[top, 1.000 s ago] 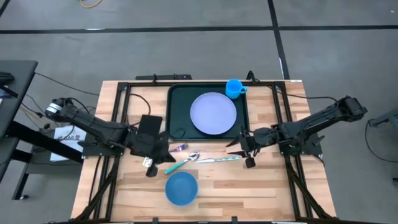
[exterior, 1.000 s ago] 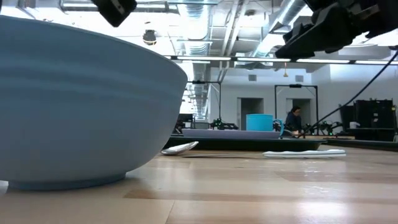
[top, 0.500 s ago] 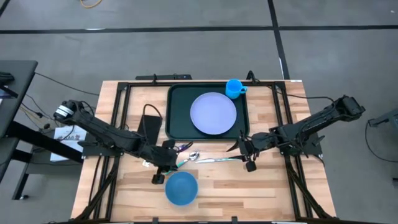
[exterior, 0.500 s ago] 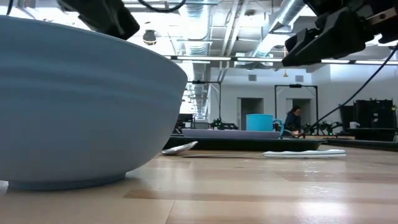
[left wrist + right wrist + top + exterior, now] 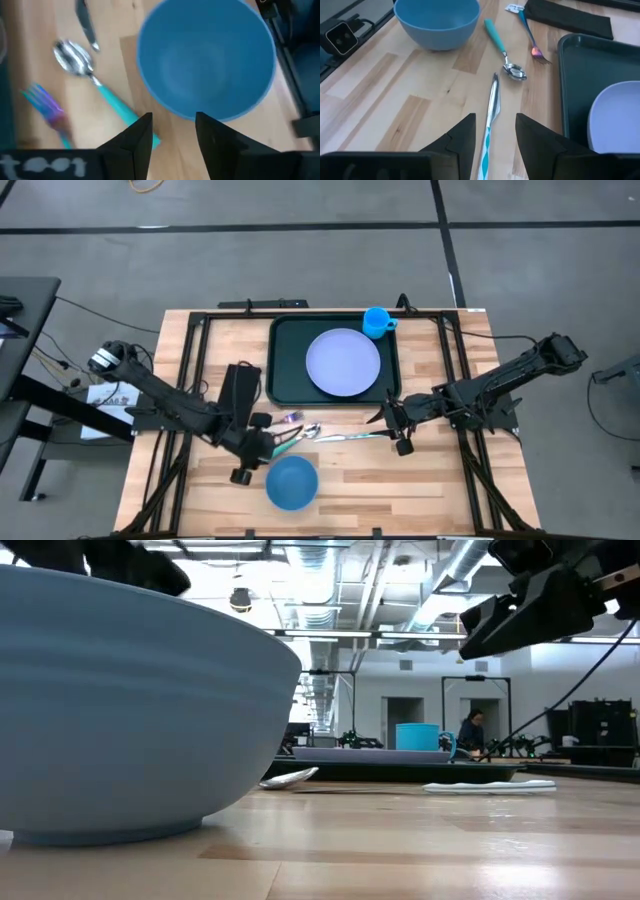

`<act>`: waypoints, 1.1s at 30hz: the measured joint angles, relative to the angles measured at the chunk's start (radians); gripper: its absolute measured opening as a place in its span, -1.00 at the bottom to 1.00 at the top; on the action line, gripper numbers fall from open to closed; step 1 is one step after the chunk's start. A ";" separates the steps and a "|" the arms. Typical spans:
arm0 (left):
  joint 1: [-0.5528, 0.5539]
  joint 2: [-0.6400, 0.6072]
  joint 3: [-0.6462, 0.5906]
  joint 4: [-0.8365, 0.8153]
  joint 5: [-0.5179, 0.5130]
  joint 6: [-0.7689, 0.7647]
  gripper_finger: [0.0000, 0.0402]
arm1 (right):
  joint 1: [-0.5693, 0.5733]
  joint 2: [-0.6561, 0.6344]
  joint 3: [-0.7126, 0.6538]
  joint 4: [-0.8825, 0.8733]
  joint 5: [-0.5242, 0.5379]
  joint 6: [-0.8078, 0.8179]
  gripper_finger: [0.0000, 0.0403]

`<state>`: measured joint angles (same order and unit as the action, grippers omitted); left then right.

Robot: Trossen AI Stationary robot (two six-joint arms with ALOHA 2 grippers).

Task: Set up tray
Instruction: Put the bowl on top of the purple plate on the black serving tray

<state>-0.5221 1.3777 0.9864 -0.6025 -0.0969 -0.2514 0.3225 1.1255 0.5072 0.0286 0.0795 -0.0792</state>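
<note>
— So, what do you have on your left side?

— Your left gripper (image 5: 262,452) hangs low over the wood, just beside the blue bowl (image 5: 292,482) at the table's near edge. In the left wrist view its fingers (image 5: 140,137) stand a little apart with nothing between them, the bowl's rim right ahead. A black flat piece (image 5: 240,387) lies on the table (image 5: 340,480) next to that arm.

— And the cutlery?

— You have three pieces between the bowl and the tray. A teal-handled spoon (image 5: 292,441) lies slanted near the left gripper, a fork (image 5: 530,31) with an iridescent purple head sits just beyond it, and a knife (image 5: 352,436) lies flat, running toward your right gripper.

— Where is the tray?

— Your dark green tray (image 5: 283,360) sits at the middle of the table's far side. A lavender plate (image 5: 343,362) rests inside it, and a blue mug (image 5: 376,322) stands at its far right corner.

— And the right side?

— Your right gripper (image 5: 394,423) hovers above the table near the tray's near right corner, at the knife's end. Its fingers (image 5: 462,135) are parted and hold nothing; the knife lies on the wood in line with the gap.
</note>
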 joint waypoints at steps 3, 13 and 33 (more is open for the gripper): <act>-0.054 0.013 0.063 -0.099 -0.135 0.047 -0.31 | 0.000 0.000 0.000 -0.007 0.000 0.000 -0.35; -0.126 0.265 0.344 -0.428 -0.284 0.170 -0.31 | -0.004 0.000 0.000 -0.028 0.000 0.001 -0.35; -0.196 0.442 0.503 -0.592 -0.124 0.328 -0.31 | -0.002 0.000 0.000 -0.029 -0.001 0.011 -0.35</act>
<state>-0.7180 1.8197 1.4891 -1.1942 -0.2210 0.0770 0.3202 1.1255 0.5076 -0.0001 0.0784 -0.0681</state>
